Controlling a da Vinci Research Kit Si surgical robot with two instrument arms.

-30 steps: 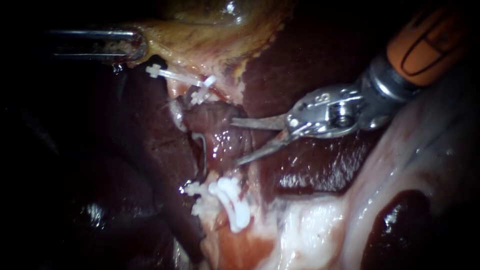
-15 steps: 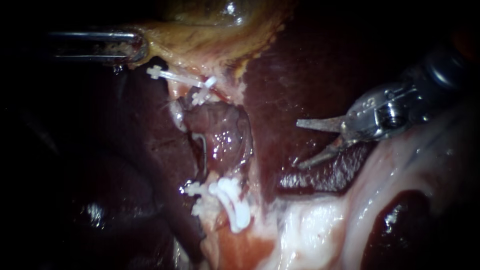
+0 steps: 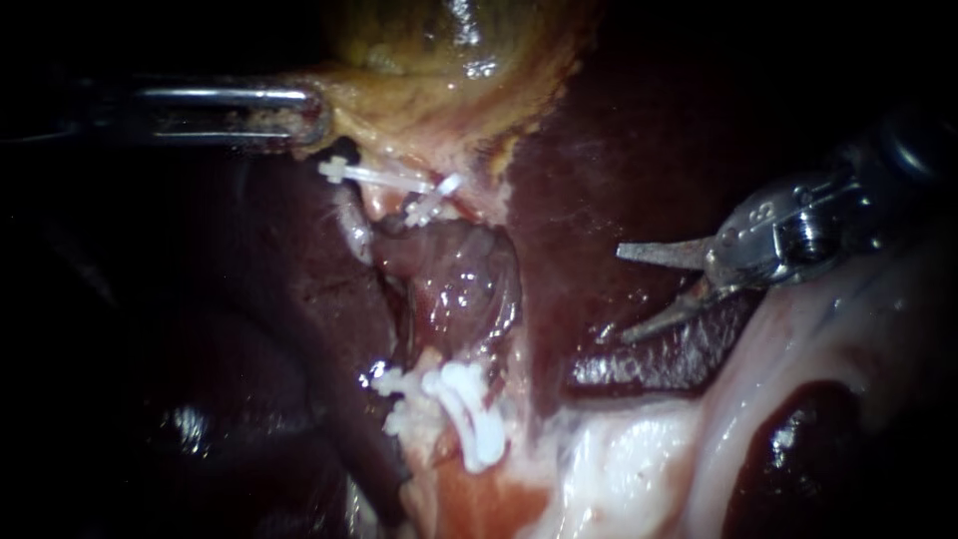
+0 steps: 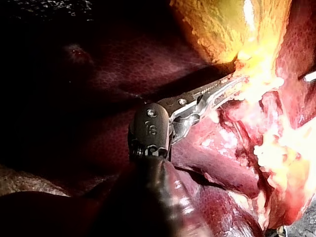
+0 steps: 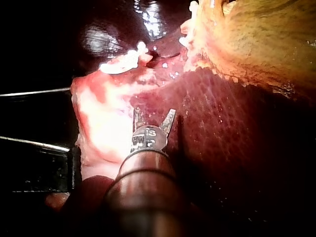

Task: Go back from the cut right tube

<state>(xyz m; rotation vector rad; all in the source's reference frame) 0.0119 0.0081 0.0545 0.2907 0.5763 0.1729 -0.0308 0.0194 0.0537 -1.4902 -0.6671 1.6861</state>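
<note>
- Jaws of the right instrument (image 3: 621, 294), two thin blades, stand spread and hold nothing. Its shaft enters the endoscope view from 3 o'clock, and the tips point toward 9 o'clock over the dark liver (image 3: 599, 150).
- Its own wrist camera shows the same open V, with liver ahead of the blades and pale tissue (image 5: 106, 128) just beside them.
- The left instrument (image 3: 304, 110) comes in level from about 10 o'clock. Its jaws are clamped on the yellowish edge of the gallbladder (image 3: 439, 90), and the left wrist view shows the same pinch.
- The cut tube (image 3: 429, 361) lies just below centre, toward 6 o'clock, its stump touching the white lower clips (image 3: 464, 409).
- The white upper clips (image 3: 384, 178) sit at 11 o'clock, just under the gallbladder, with bare reddish tissue between the two clip groups.
- The right blades are well apart from both clip groups, out toward 3 o'clock.
</note>
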